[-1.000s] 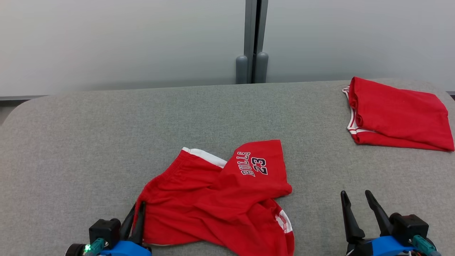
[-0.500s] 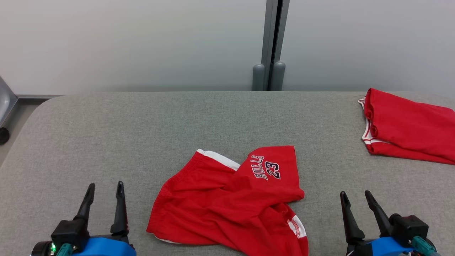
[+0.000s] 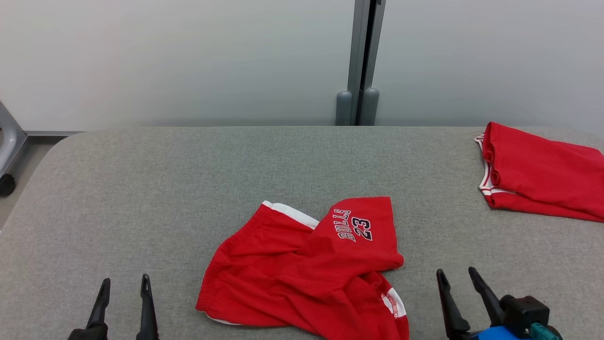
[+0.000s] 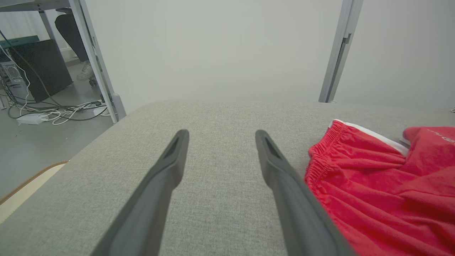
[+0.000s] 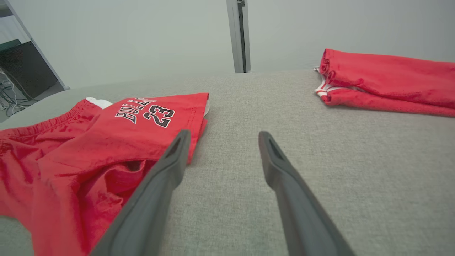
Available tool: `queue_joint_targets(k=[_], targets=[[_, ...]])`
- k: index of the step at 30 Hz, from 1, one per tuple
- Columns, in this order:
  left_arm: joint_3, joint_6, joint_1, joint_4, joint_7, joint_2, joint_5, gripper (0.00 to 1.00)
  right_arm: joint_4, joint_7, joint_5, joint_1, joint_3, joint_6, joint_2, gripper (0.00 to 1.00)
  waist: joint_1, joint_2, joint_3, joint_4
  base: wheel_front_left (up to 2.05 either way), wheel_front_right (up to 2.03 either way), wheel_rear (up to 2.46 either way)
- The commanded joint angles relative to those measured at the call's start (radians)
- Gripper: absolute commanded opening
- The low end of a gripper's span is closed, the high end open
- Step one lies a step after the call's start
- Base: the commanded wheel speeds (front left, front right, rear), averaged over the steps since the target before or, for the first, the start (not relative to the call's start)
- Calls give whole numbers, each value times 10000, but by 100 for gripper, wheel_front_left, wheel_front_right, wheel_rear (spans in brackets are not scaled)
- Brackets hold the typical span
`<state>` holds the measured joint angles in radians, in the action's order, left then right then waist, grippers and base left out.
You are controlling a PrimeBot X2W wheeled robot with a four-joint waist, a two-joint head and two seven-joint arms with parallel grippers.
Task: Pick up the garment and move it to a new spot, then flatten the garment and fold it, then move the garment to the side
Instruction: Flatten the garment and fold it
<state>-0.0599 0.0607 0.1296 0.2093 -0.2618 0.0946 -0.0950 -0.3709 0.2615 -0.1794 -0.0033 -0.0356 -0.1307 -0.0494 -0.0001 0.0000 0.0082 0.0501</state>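
Observation:
Red shorts (image 3: pixel 306 264) printed "BULLS 23", with white trim, lie crumpled near the front middle of the grey padded table (image 3: pixel 188 179). The left wrist view has the shorts (image 4: pixel 384 185) at its right; the right wrist view has the shorts (image 5: pixel 89 153) at its left. My left gripper (image 3: pixel 123 282) stands open at the lower left, apart from the cloth's left edge, holding nothing. My right gripper (image 3: pixel 457 273) is open at the lower right, just right of the shorts, also holding nothing.
A second red garment (image 3: pixel 542 172), folded, lies at the table's far right. A grey post (image 3: pixel 361 61) rises against the pale wall behind the table. Off the table's left edge are a metal frame leg (image 4: pixel 96 60), floor cables (image 4: pixel 53 110) and a person's shoe (image 4: pixel 85 71).
My left gripper let go of the shorts' left edge, opened and drew back toward the lower left. The right gripper shifted a little sideways. The camera shifted, so the whole scene slid right.

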Motion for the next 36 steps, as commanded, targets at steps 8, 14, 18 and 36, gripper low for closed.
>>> queue_joint_targets(k=[8,14,18,36], targets=[[-223,228,-128,210,-41,-98,318,100,-356,-467,-502,-200,-1717,-2,-413,100,1,0,-105,-23,0,0,0],[-194,337,-251,285,-41,-173,425,100,-147,-1150,-977,-459,-3070,-1,-805,100,1,0,-137,13,0,0,0],[-204,403,-329,313,-41,-198,453,100,-459,-1594,-1328,-759,-3860,-2,-996,100,1,0,-132,83,0,0,0],[-349,521,-520,290,-41,-301,489,100,-1065,-176,-2443,-2807,-5138,-1,-1369,0,1,0,159,177,0,0,0]])
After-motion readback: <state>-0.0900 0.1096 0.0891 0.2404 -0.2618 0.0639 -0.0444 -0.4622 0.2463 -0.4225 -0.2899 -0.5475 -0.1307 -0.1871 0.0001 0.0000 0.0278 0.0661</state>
